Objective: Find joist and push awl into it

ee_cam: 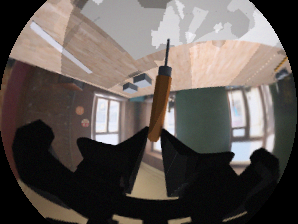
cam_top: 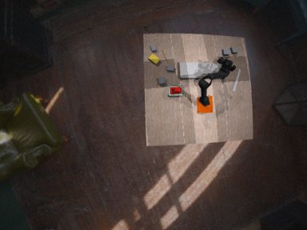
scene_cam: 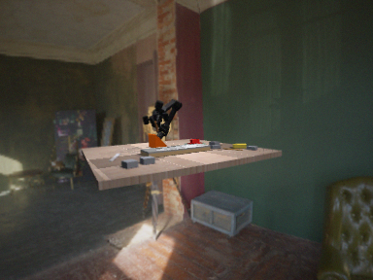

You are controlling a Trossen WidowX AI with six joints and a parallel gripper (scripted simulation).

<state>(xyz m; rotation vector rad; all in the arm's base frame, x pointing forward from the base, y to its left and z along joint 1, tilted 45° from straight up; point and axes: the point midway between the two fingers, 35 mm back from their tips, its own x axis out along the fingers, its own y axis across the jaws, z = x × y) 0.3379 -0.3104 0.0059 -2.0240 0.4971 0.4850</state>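
Note:
My gripper is shut on the awl by the end of its orange handle. The awl's thin dark spike points away from the fingers, toward the top of the wrist view; the awl cannot be made out in the top and exterior views. The gripper is raised above the right end of the pale grey floor panel. The red stud finder sits in the small tray, left of the arm's base. No hole can be made out in the panel.
Grey blocks stand at the back right, others at the left. A white strip lies right of the panel. A yellow block and thin orange stick lie back left.

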